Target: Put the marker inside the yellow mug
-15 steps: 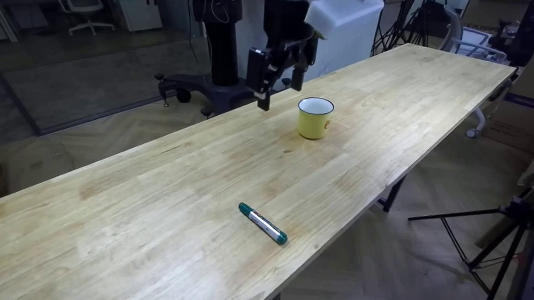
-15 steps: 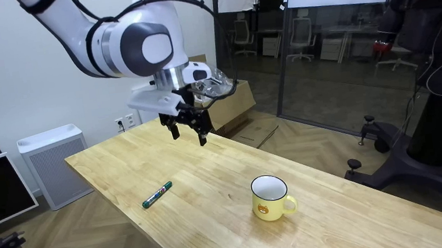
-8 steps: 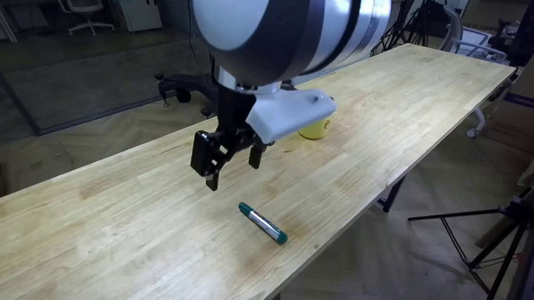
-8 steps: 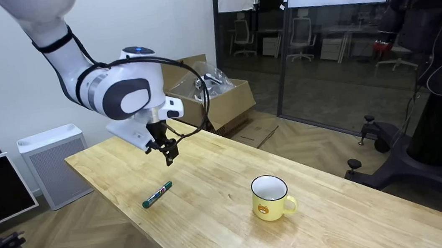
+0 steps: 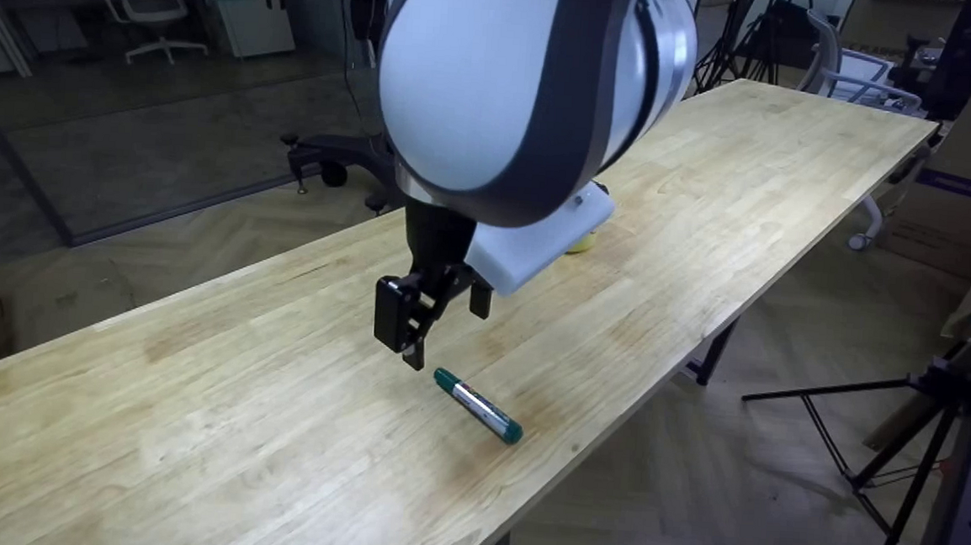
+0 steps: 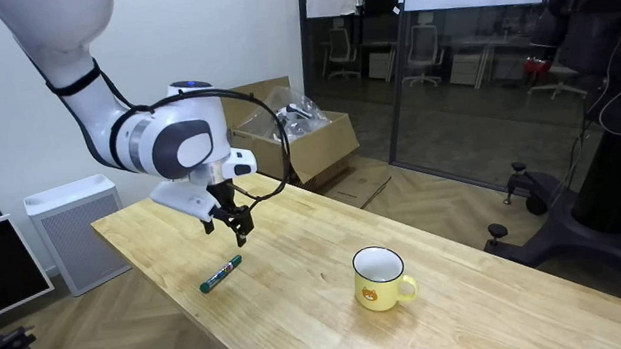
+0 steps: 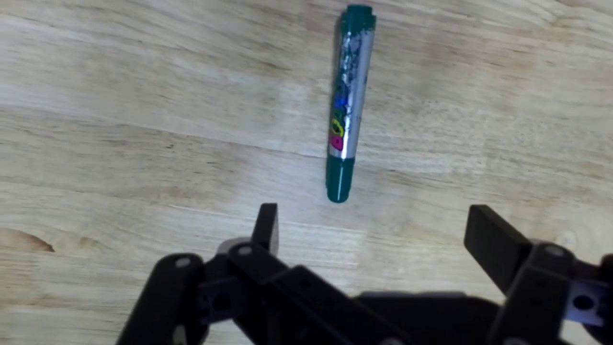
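The marker, green-ended with a silver printed barrel, lies flat on the table in both exterior views [image 5: 477, 405] [image 6: 221, 274]. In the wrist view the marker [image 7: 350, 96] points toward the jaws, its capped end just ahead of the fingertips and left of the middle. My gripper [image 5: 448, 336] [image 6: 225, 235] [image 7: 373, 215] is open and empty, above the table beside the marker's capped end, apart from it. The yellow mug [image 6: 375, 294] stands upright with its white inside facing up. In an exterior view the arm hides most of the mug [image 5: 582, 243].
The long wooden table [image 5: 276, 394] carries the marker and mug. An open cardboard box [image 6: 321, 143] stands on the floor beyond the table's end. A dark wheeled stand [image 6: 605, 209] is beside the table. A black tripod [image 5: 878, 465] stands off the opposite edge.
The arm has swung over the table and come down, bringing the open gripper close to the marker. It now covers most of the mug in an exterior view. Marker and mug have not moved.
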